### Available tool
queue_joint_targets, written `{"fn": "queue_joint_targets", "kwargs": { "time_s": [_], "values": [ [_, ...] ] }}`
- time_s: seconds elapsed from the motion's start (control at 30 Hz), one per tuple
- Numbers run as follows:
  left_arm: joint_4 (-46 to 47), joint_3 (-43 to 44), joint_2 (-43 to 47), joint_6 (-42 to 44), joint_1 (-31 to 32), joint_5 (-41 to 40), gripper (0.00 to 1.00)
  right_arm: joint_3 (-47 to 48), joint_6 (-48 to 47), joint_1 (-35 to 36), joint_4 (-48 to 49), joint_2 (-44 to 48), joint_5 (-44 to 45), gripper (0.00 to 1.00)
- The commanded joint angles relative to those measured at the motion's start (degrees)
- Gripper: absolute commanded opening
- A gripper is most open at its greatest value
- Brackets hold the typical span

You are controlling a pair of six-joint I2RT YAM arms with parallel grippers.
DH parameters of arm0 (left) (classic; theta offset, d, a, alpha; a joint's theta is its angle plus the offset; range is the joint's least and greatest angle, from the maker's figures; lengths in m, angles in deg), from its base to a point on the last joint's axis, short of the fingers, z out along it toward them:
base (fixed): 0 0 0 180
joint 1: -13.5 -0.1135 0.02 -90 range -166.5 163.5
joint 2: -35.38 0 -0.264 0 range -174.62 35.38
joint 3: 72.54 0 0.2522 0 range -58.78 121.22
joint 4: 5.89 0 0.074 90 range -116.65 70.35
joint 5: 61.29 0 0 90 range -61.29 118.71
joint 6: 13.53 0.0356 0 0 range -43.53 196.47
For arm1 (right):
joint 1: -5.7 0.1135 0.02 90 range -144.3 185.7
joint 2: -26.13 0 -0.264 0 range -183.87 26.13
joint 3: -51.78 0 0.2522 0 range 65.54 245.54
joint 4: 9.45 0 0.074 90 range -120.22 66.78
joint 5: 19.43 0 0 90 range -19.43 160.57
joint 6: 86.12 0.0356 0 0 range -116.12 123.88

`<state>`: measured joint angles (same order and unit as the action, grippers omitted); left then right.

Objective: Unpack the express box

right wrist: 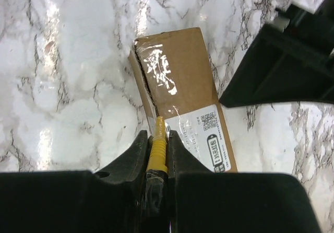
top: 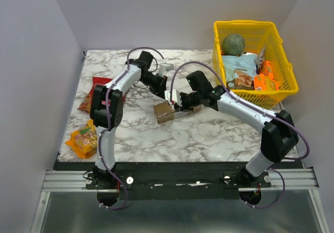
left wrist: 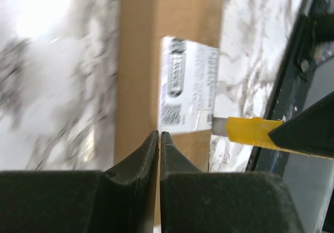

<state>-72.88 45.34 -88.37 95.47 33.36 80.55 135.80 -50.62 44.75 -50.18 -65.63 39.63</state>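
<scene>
Black fingers of the right end effector (right wrist: 156, 138) fill the bottom of the right wrist view. They are clamped on a yellow knife (right wrist: 157, 152). The knife's tip touches the express box (right wrist: 177, 71) at a dark torn line along the long left edge of its top.

The brown box lies flat on the marble bench (top: 209, 134), near the middle, between the two arms. It has a white label (right wrist: 209, 136) near the middle of its length and shiny tape on top.

The left end effector (left wrist: 159, 135) is right over one end of the box. Its fingers are almost together, with only a thin slit between them and nothing in it. I cannot tell if they press on the box.

A red snack bag (top: 94, 89) and an orange snack bag (top: 83, 139) lie at the left side of the bench. A yellow basket (top: 245, 26) with food packs in it sits at the far right.
</scene>
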Motion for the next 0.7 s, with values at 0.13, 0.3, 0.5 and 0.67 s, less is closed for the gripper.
{"fn": "queue_joint_targets", "kwargs": {
  "time_s": [0.13,0.3,0.5,0.67],
  "values": [
    [8.41,-17.36,17.29,-5.74,-5.62,-6.57,0.06,9.28,14.68,2.44,0.59,-7.64,1.40,0.00],
    [11.12,-22.89,19.50,-8.88,-5.71,-5.87,0.06,10.42,24.08,3.58,4.02,-9.04,7.37,0.00],
    [12.63,-19.49,15.21,-13.91,-5.53,-5.25,0.01,12.70,28.57,7.18,8.15,-11.50,12.39,0.01],
    [8.86,-17.37,11.51,-10.66,-5.44,-8.85,0.00,17.18,29.10,8.41,7.45,-14.84,12.75,0.00]
  ]
}}
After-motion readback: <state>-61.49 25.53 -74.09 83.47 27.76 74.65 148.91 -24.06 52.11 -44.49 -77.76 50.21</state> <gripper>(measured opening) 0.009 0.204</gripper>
